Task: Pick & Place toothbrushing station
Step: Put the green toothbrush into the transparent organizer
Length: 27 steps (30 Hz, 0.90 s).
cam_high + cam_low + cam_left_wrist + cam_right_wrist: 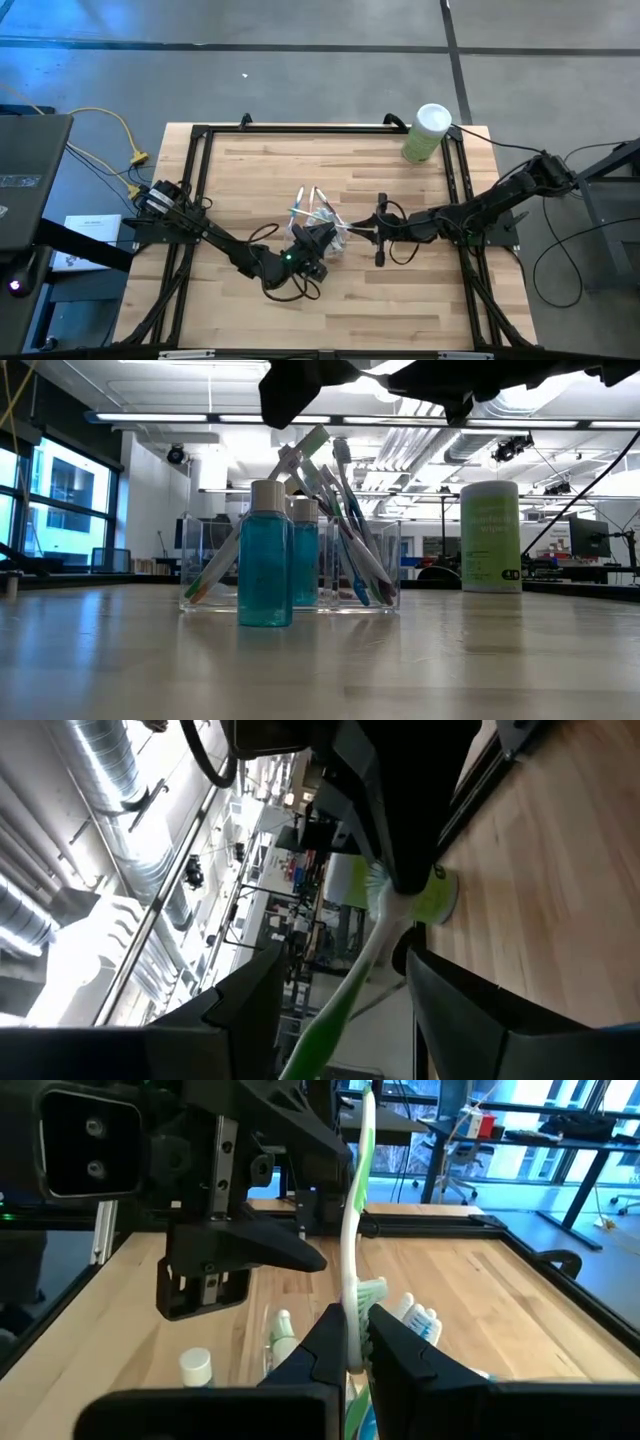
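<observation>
1. In the low view, two small bottles with blue liquid point(265, 555) and pale caps stand nearest, just in front of the clear holder point(390, 570).
2. The clear holder stands near the middle of the table point(400, 300). It contains several thin pastel toothbrushes point(345, 530), which lean in different directions with their heads up.
3. The right gripper point(352, 1342) is above the holder, and its two fingers are clenched on the head end of a green and white toothbrush point(356, 1200), which points roughly level toward the left gripper.
4. The left gripper point(345, 990) is high above the holder. Its fingers are spread apart, the same green toothbrush shows between them, and they do not press on it.
5. Far at the right, a tall green canister point(427, 133) with a white lid stands well apart from the holder, near the far edge of the table.
</observation>
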Tool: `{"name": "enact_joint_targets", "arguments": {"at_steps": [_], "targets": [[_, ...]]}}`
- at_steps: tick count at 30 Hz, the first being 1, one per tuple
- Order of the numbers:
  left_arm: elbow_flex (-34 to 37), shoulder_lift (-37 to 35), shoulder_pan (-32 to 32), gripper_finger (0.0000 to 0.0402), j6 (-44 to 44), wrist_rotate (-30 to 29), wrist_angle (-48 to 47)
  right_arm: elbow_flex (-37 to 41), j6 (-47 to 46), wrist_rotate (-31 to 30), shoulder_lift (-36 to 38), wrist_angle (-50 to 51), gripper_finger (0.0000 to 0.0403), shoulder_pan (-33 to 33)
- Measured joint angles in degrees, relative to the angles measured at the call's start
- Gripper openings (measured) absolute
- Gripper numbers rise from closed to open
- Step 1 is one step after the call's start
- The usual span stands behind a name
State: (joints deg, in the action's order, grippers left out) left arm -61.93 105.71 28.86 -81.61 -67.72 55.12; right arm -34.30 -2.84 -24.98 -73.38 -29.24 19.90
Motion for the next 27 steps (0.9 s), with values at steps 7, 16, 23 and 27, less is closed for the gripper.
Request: {"name": "enact_joint_targets", "arguments": {"at_steps": [7,16,23,27], "targets": [[0.0,0.0,-0.19,0.0203,-0.05,-0.13,-0.57,-2.18,-0.21,0.03,0.0,2.47,0.0013,1.78],[0.0,-0.02,-0.24,0.0203,-0.01,0.04,-0.69,-5.57,-1.47,-0.26,0.0,8.09,0.0012,4.45],[0.0,-0.02,-0.26,0.0179,0.04,0.11,-0.71,-5.73,-2.87,0.01,0.0,9.09,0.0012,4.52],[0.0,-0.02,-0.26,0.0135,0.19,1.42,-0.71,-5.73,-2.94,0.06,0.0,9.34,0.0012,4.52]]}}
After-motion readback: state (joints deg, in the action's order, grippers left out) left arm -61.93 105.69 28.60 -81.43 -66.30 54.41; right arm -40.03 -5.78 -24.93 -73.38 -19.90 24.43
